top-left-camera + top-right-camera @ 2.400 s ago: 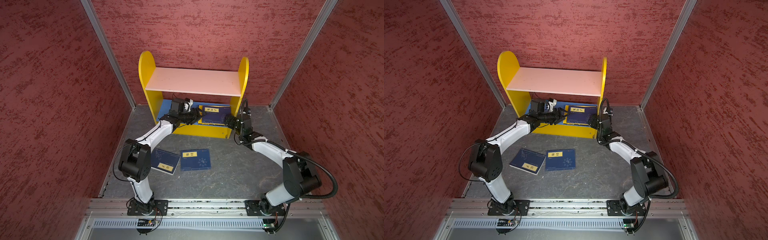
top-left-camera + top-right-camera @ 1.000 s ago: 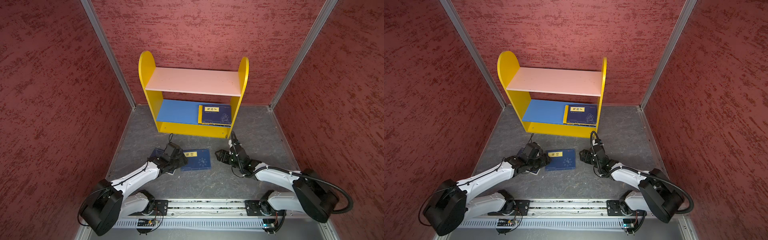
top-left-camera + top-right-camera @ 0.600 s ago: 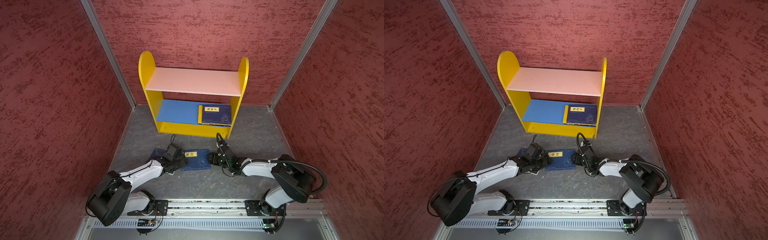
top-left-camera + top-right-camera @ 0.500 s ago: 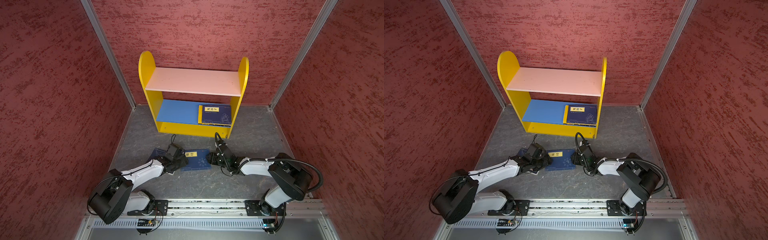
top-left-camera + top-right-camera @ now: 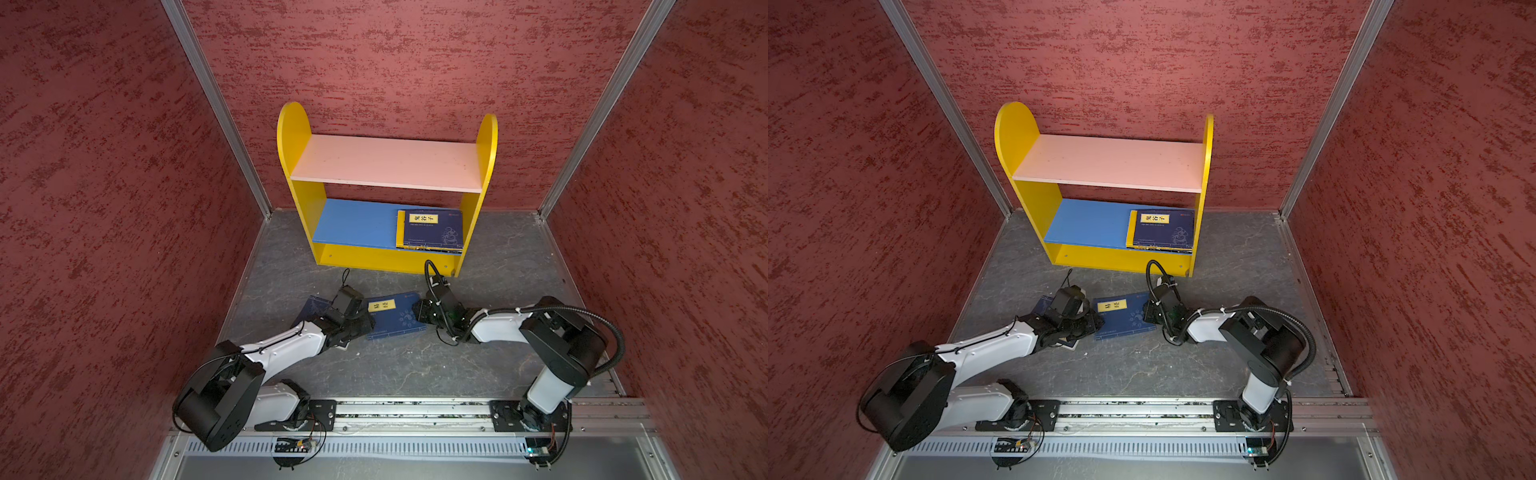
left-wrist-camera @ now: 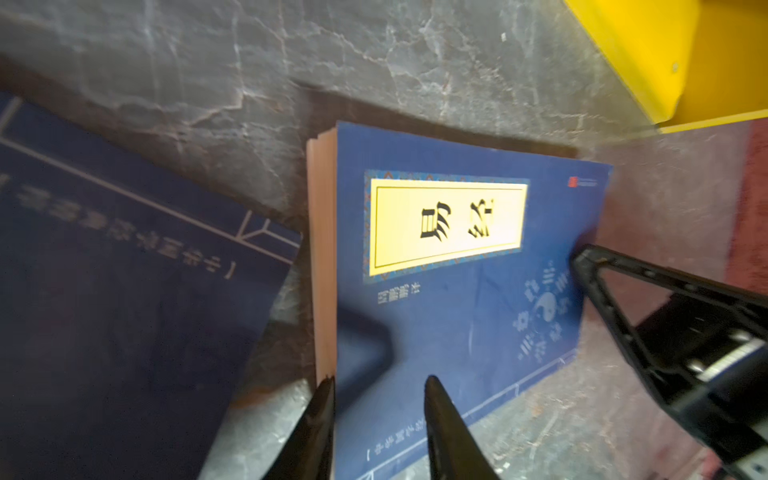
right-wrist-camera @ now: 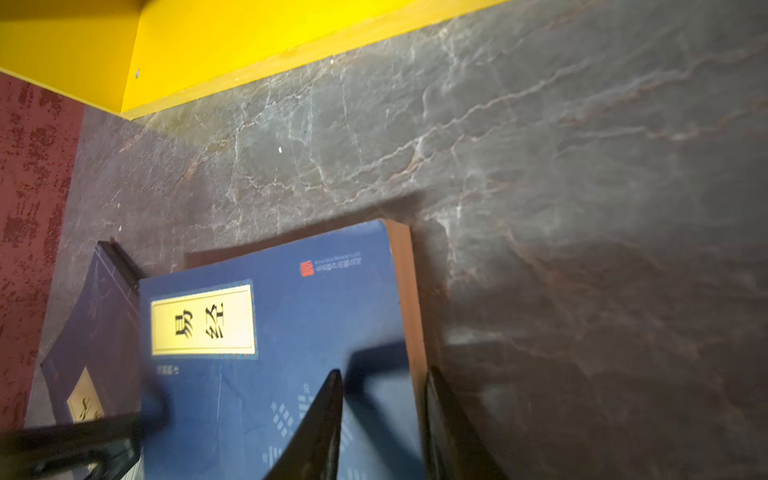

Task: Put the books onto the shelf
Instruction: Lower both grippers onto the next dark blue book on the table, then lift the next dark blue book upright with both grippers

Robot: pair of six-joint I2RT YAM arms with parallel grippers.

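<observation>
Floor: grey veined slab, boxed in by rough red walls. Navy book lay just in front of the shelf. My left gripper and right gripper straddled its opposite edges, fingers narrowly apart; I could not tell whether either clamped it. Second navy book beside it, mostly hidden under my left arm. Stack on the shelf's blue lower board: count unclear.

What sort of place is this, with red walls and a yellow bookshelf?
Most likely a robot test booth: two robot arms bolted to a metal rail, red textured wall panels joined by aluminium strips, and a small bookshelf, navy books on it and on the floor.
</observation>
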